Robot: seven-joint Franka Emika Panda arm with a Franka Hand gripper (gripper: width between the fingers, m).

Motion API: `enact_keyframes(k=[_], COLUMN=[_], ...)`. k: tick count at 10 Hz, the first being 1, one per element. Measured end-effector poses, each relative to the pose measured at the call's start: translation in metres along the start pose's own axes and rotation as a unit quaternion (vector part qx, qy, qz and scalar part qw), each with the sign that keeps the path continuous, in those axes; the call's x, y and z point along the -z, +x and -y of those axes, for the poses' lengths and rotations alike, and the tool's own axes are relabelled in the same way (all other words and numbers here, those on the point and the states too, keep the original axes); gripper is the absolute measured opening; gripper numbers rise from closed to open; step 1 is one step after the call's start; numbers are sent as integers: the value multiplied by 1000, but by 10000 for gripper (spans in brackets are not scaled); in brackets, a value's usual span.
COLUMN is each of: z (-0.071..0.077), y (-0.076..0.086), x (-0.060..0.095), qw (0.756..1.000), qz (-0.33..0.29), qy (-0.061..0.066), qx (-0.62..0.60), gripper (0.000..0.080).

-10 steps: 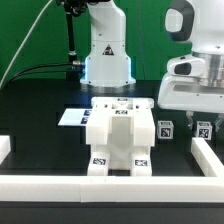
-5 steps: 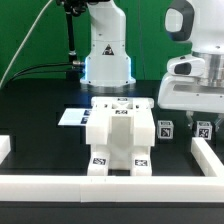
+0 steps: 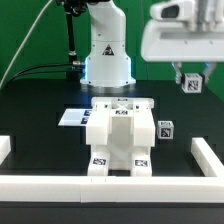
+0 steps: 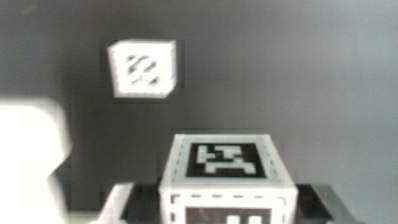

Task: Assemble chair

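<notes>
Fingers [image 4: 128, 205] grip a small cube [image 3: 190, 82] — aloft (second cube [image 3: 166, 130] lies below).

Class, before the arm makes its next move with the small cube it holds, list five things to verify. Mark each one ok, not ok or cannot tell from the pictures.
1. Gripper shut on the held cube: ok.
2. Held cube clear of the table: ok, it hangs above it.
3. Second cube standing on the table, apart from the chair body: ok.
4. Chair body upright on the table: ok.
5. Held cube sitting square between the fingers: ok.
</notes>
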State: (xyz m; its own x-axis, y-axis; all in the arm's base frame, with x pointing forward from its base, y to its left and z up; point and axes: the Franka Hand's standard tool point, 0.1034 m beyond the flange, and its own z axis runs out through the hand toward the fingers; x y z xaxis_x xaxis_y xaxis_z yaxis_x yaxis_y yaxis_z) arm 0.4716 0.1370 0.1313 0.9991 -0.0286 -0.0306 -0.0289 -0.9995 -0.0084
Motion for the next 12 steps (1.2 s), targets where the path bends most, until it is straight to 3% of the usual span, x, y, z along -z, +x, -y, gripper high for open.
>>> enact_keyframes(k=[1,3,5,6,7,9,12], z=[-18,-15,-18,-30,-47,-65,-65], y=[19,19,20,26,41,72,74], x=[24,11,11,6,14,32,33], qw=[1000,1000,1000,999,998,995,994], qz=[-8,1,1,0,-2,-27,-34], qy=[0,-6,-6,-5,-1,-2,-4], qx=[7,-4,-4,34,58,100,101], gripper=[284,284,284,284,284,284,284])
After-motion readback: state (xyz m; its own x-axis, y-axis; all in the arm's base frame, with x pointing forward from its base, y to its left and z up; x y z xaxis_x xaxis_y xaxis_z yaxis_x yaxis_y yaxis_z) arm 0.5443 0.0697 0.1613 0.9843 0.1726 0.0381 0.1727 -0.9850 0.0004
